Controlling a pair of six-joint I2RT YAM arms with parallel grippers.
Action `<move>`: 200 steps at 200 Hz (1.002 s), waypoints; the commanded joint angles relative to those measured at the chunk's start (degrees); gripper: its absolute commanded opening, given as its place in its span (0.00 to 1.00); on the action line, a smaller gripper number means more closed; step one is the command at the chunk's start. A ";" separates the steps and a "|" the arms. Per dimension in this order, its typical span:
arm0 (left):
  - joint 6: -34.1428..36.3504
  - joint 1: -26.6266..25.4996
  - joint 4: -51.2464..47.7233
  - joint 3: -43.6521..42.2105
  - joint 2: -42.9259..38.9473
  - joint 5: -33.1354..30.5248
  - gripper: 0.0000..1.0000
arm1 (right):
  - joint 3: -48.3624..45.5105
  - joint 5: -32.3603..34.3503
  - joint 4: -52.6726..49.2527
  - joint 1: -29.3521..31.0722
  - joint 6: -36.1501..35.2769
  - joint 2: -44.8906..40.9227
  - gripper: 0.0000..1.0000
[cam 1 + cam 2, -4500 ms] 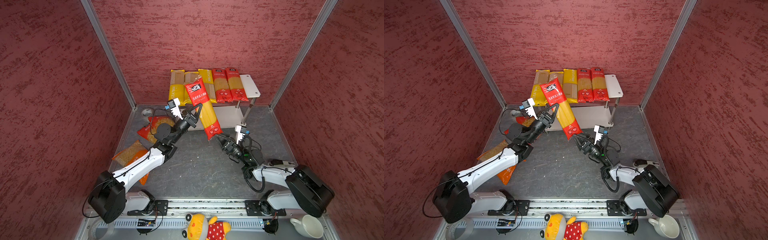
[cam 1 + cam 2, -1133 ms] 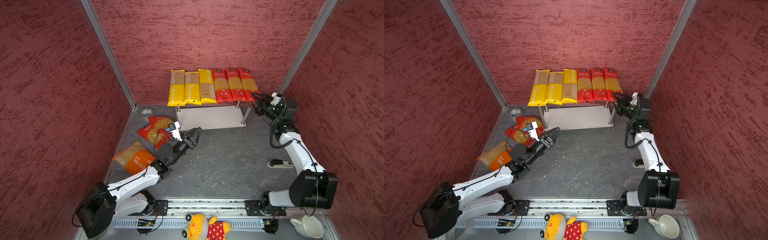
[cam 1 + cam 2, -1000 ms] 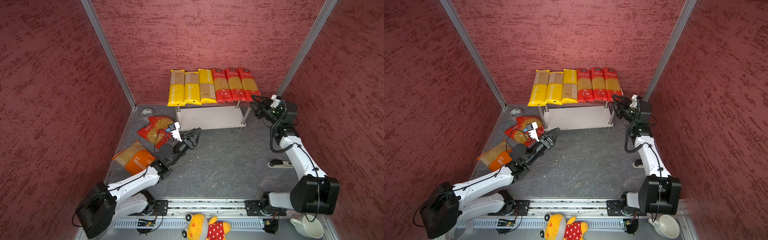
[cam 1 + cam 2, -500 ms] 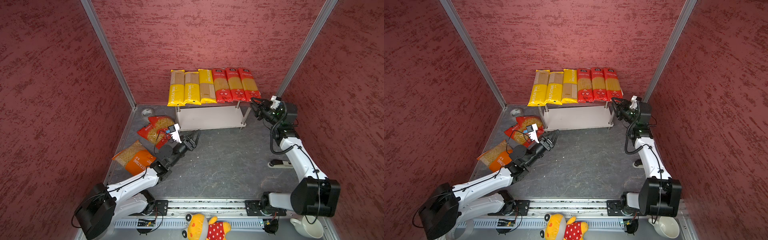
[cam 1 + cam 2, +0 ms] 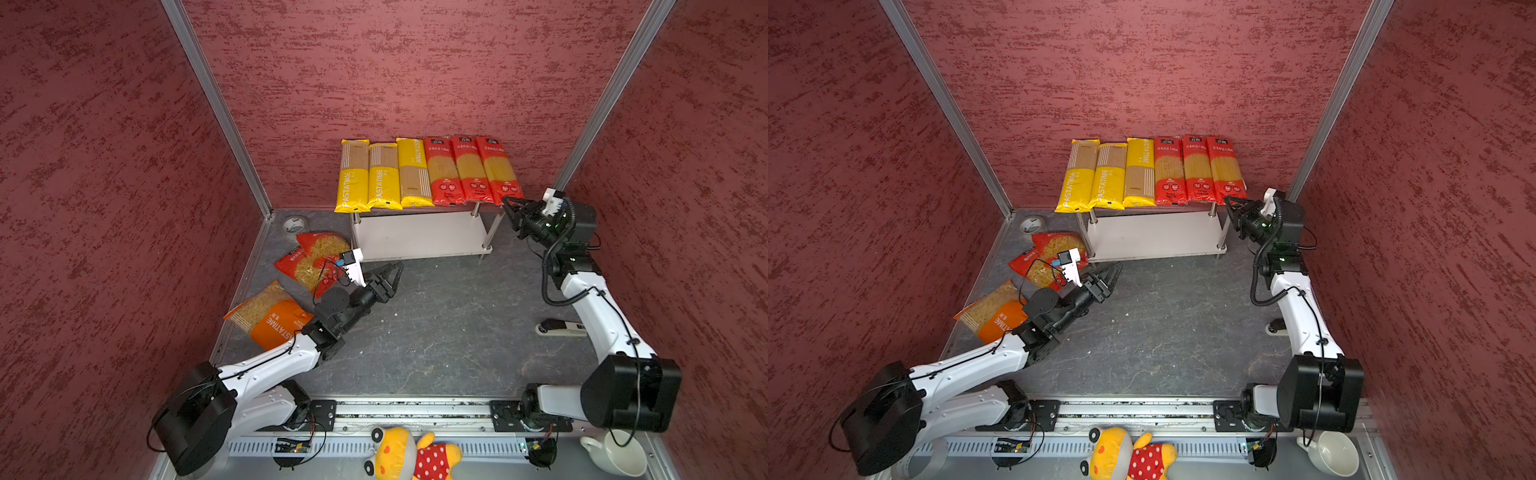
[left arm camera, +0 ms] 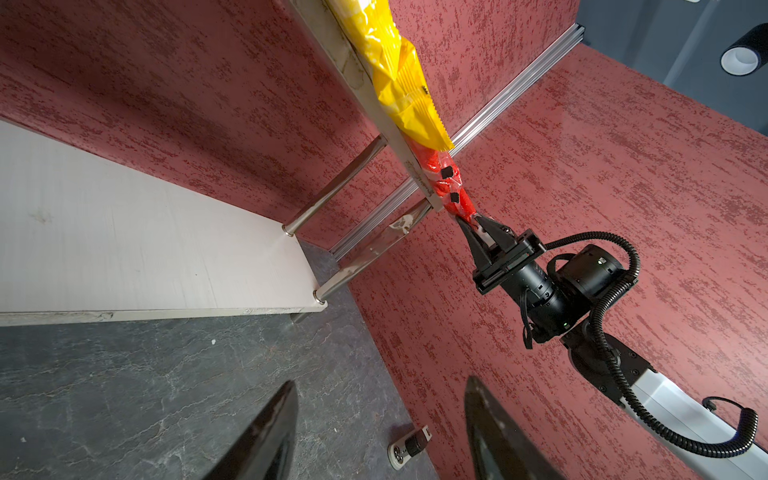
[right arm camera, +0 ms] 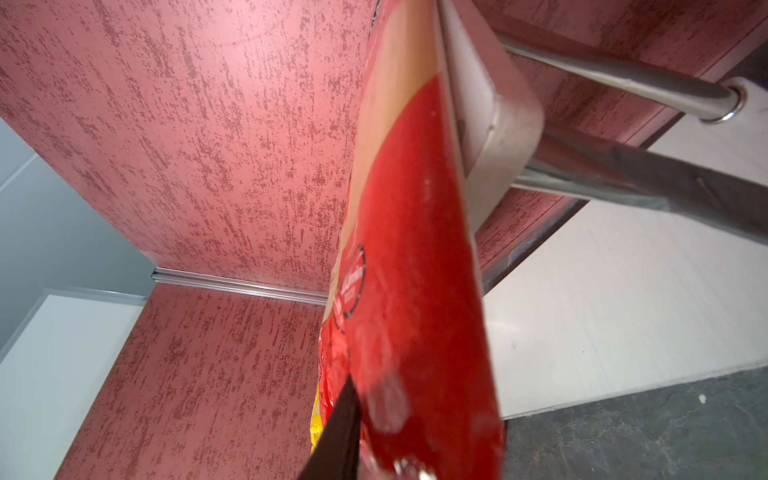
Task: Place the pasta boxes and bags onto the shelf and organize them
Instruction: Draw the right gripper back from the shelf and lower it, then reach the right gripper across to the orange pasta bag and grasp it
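Three yellow spaghetti packs [image 5: 384, 178] and three red ones [image 5: 471, 170] lie side by side on the top board of the shelf [image 5: 419, 237]. My right gripper [image 5: 509, 205] is at the shelf's right front corner, shut on the overhanging near end of the rightmost red pack [image 7: 407, 270]; the left wrist view shows this pinch [image 6: 478, 222]. Two red short-pasta bags [image 5: 316, 257] and an orange bag [image 5: 270, 316] lie on the floor at the left. My left gripper [image 5: 392, 272] hangs open and empty above the floor, just right of the red bags.
A tape roll [image 5: 294, 224] lies in the back left corner. A small white device [image 5: 559, 328] lies on the floor by the right wall. A plush toy [image 5: 411, 453] and a white cup [image 5: 615, 455] sit at the front rail. Red walls enclose three sides.
My right gripper's jaws have narrowed onto the near end of the rightmost red pack. The left arm has sunk and drawn back slightly, its jaws opened wider. Earlier the left gripper carried that red pack.
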 commanded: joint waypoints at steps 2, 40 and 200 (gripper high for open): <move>1.25 0.17 -0.14 0.77 0.04 0.40 0.63 | 1.56 0.95 -3.02 -0.15 -2.99 -1.95 0.33; 1.67 0.17 -0.87 0.91 -0.38 1.11 0.63 | -1.08 -1.89 -2.97 -0.10 -2.98 -5.30 0.44; 11.50 0.81 -49.02 8.18 -2.99 0.32 0.64 | -31.54 20.63 3.14 35.22 0.44 -1.99 0.47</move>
